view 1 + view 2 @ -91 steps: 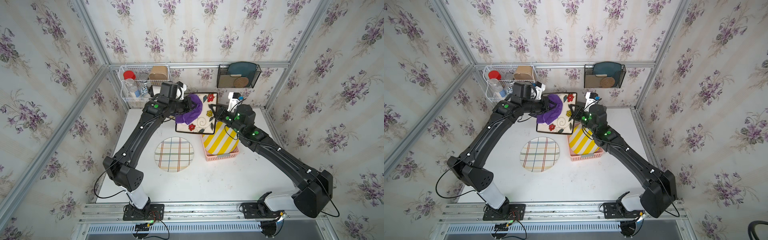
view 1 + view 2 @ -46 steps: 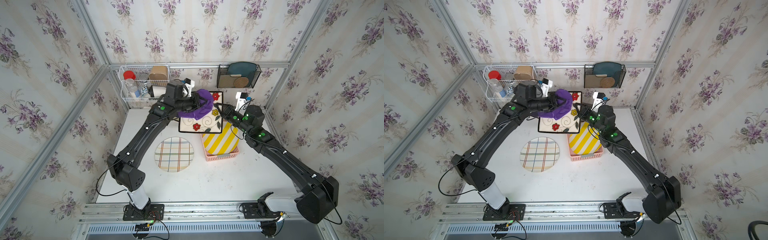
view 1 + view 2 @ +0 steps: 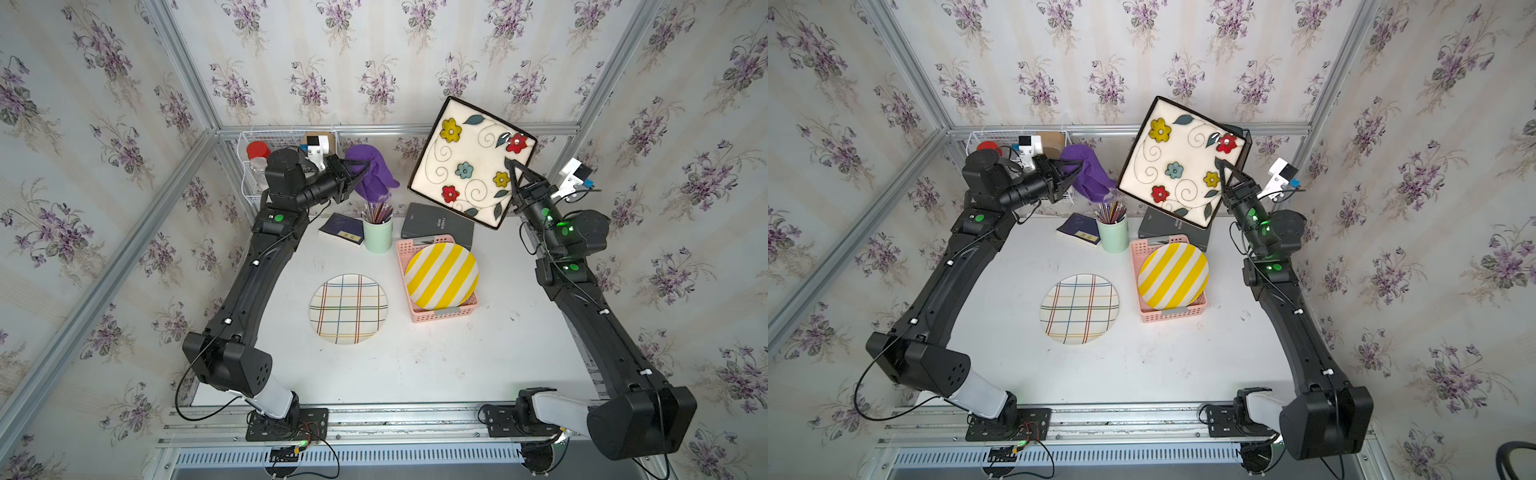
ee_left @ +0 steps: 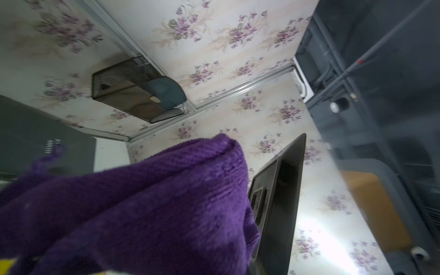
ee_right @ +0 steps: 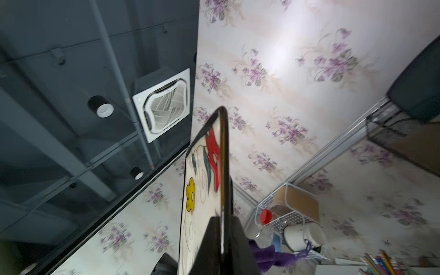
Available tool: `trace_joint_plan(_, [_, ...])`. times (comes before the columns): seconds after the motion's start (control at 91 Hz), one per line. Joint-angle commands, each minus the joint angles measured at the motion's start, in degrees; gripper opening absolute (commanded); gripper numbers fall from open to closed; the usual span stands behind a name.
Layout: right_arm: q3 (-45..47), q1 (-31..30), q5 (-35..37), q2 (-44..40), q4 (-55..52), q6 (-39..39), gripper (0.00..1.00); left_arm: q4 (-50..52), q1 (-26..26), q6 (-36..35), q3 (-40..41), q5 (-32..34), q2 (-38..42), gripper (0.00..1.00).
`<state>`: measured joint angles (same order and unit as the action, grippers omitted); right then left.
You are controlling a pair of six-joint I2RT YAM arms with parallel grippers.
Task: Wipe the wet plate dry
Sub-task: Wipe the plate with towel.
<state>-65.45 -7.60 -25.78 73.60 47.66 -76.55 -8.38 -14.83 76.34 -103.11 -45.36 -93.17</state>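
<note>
Held aloft, well above and behind the pink plastic basket [image 3: 442,316]: square cream ceramic plate with dark rim and painted flowers [image 3: 463,166], pinched at one edge in the narrow right end effector [image 3: 517,169]. Steeply tilted, painted face toward the top cameras, one corner uppermost; square, so no real long axis. Also raised behind the basket, on the left arm's side: bunched purple terry cloth [image 3: 374,176], clamped in the left end effector [image 3: 359,169], beside the plate and seemingly not touching. Probably between wiping strokes; dryness impossible to judge.
</note>
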Motion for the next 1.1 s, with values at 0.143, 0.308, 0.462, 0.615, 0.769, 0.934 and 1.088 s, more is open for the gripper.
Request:
trace_joint_plan(0.143, [-0.92,-5.26,-5.22,2.16,11.05,-3.62,0.00,-30.87,-5.03,23.58,-3.76,-4.71,-5.19,0.00])
trace_joint_plan(0.308, [-1.05,-10.23,-2.90,4.72,10.14,-2.52,0.00,-31.58,-7.50,24.23,-4.06,-4.62,-5.75,0.00])
trace_joint_plan(0.462, [-9.48,-12.45,-0.25,9.92,6.17,-0.04,0.00,-31.43,-13.77,22.66,-6.58,-7.39,-7.18,0.00])
trace_joint_plan(0.615, [-19.40,-7.06,2.92,14.65,5.16,-1.32,0.00,-32.34,-17.68,23.24,-6.48,-10.00,-7.99,0.00])
trace_joint_plan(0.769, [-12.56,-3.34,3.19,9.52,3.79,-1.60,0.00,-37.69,-11.77,27.75,-4.19,-7.20,-5.35,0.00])
trace_joint_plan(0.934, [-6.16,-16.05,4.77,8.27,3.86,2.19,0.00,-36.43,-11.82,26.40,-4.84,-6.44,-5.39,0.00])
trace_joint_plan(1.088, [-15.42,-15.11,7.48,14.18,6.38,0.90,0.00,-36.00,-18.52,26.08,-6.76,-8.56,-9.04,0.00])
